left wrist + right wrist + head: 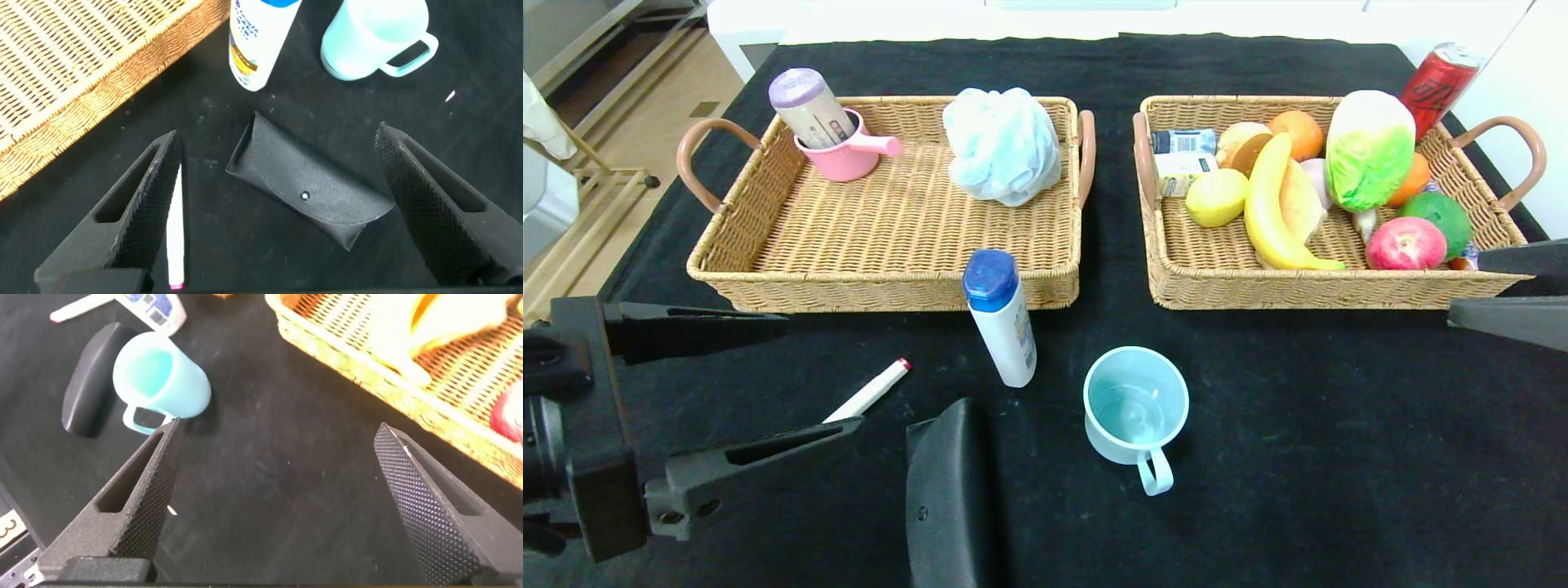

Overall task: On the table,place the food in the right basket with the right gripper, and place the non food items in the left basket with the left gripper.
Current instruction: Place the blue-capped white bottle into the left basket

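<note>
My left gripper [821,374] hangs open at the front left, above a black glasses case [952,490]; in the left wrist view the case [306,192] lies between the open fingers of this gripper [278,135]. A white pen with a red tip [870,392] lies beside one finger. A white bottle with a blue cap [1001,327] and a teal mug [1135,408] stand on the cloth. My right gripper [1466,286] is open and empty at the right edge, near the right basket [1331,290], which is full of fruit and a cabbage [1368,151]. The left basket [882,287] holds non-food items.
A pink cup [845,155] with a purple-capped bottle in it and a pale blue bath pouf [1003,145] sit in the left basket. A red can [1437,86] leans at the right basket's far corner. The black cloth's edges lie close on both sides.
</note>
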`<state>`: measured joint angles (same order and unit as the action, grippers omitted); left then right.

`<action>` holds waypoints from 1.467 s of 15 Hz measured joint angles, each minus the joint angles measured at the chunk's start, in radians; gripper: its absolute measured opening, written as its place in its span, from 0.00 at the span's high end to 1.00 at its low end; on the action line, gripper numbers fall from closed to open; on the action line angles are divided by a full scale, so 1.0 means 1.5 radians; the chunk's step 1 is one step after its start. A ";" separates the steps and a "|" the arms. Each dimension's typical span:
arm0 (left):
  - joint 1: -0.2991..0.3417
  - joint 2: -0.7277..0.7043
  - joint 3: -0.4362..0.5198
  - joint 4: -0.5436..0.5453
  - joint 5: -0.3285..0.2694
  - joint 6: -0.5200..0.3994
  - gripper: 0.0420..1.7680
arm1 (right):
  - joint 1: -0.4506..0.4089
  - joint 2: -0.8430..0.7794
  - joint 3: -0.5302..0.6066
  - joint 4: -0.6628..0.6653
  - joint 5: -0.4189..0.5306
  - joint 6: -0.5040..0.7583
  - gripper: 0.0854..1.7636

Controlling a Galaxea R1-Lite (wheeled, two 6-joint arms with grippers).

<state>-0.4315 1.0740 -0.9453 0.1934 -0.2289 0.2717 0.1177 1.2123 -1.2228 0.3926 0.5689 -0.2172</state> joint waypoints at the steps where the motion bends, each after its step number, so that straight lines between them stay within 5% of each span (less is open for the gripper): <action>1: 0.000 0.000 0.000 0.000 0.000 -0.001 0.03 | -0.004 -0.003 0.002 0.001 0.000 0.000 0.04; 6: -0.012 0.011 -0.004 0.000 0.016 -0.003 0.03 | -0.009 -0.007 0.015 0.001 -0.002 -0.001 0.04; 12: -0.138 0.077 -0.015 -0.003 0.244 -0.030 0.03 | -0.009 -0.007 0.022 -0.001 -0.002 -0.002 0.04; 18: -0.208 0.152 0.014 -0.156 0.339 -0.119 0.03 | -0.015 -0.008 0.023 -0.001 -0.002 -0.002 0.04; 22: -0.225 0.190 0.042 -0.209 0.354 -0.127 0.03 | -0.018 -0.008 0.023 -0.003 -0.003 -0.003 0.04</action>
<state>-0.7691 1.3585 -0.8817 -0.1198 0.3021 0.0817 0.0909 1.2006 -1.1883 0.3887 0.5651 -0.2211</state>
